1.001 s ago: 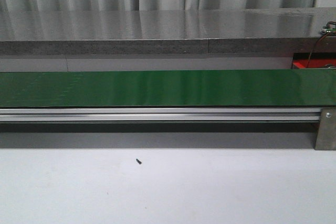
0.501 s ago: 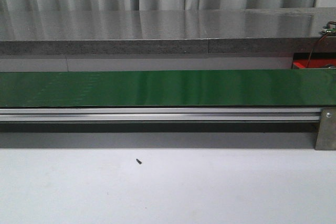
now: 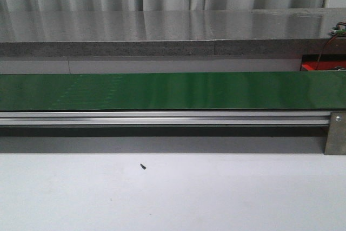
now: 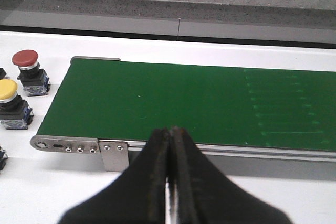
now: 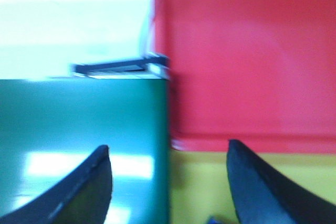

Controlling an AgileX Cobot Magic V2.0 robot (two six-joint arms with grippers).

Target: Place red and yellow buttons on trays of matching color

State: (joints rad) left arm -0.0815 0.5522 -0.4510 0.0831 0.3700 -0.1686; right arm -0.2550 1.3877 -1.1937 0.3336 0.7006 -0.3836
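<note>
Look at your left wrist view first: the red button [image 4: 26, 59] and the yellow button [image 4: 7, 90] stand upright on the white counter [image 4: 47, 192], just beside the end of the green belt [image 4: 184, 103]. Each has a smooth, domed mushroom cap on a dark, boxy switch body with bluish terminals at the base. The red one sits farther from the camera, the yellow one nearer, close together; whether they touch you cannot tell. Both are off the belt.

The belt itself is matte green with faint rows of pale marks across part of it, carried on a brushed metal rail [image 4: 79, 145] with small screws at its end.

Your left gripper [image 4: 171, 135] has its dark, tapered fingers pressed together, holding nothing, hanging over the near edge of the belt.

Your right wrist view is blurred, but it shows what the others do not: a red tray [image 5: 247, 61] and a yellow tray [image 5: 210, 182] side by side, both butting against the belt's end. The right gripper [image 5: 168, 166] has its fingers well apart, with nothing between them.

The front view shows neither buttons nor arms: only the long belt, its aluminium rail, a speckled grey ledge [image 3: 162, 47] behind, and a sliver of red at the far right.
</note>
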